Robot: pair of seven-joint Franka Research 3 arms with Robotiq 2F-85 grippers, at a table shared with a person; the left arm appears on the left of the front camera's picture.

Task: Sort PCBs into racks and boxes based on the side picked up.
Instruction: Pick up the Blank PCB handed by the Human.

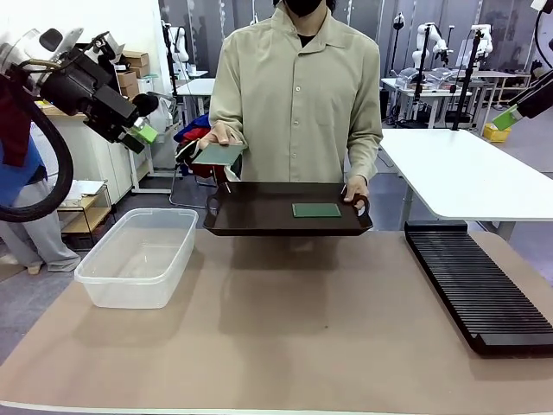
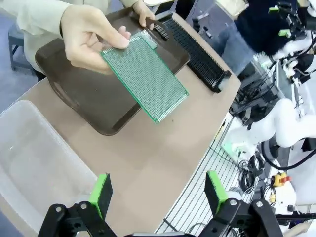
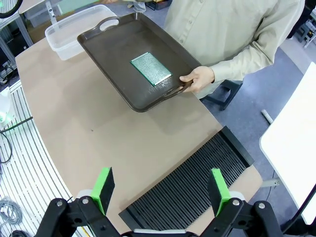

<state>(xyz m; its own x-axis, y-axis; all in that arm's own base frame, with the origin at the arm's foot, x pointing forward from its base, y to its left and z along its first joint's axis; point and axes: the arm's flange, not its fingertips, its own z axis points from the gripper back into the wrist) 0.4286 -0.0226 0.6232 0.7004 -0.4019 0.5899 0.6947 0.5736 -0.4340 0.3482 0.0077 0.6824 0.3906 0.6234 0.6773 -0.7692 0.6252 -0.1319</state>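
Rack (image 1: pixel 479 285) along your table's (image 1: pixel 285 346) right edge, box (image 1: pixel 130 294) at its left; the tray (image 1: pixel 251 216) over the far edge bears one PCB (image 1: pixel 316 210). A hand (image 1: pixel 221 134) offers the second PCB (image 1: pixel 218 154), seemingly the handover step: your left gripper (image 2: pixel 158 192), fingers wide apart like the right gripper (image 3: pixel 160 190), should close on its free edge.

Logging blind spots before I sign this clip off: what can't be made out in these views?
- Held PCB: underside, turned away from the left wrist view; near edge-on in the front view.
- Tray: its handle at picture right, front view, covered by the person's hand.
- Right gripper: front view, cut off by the right edge, so its jaws can't be read there.
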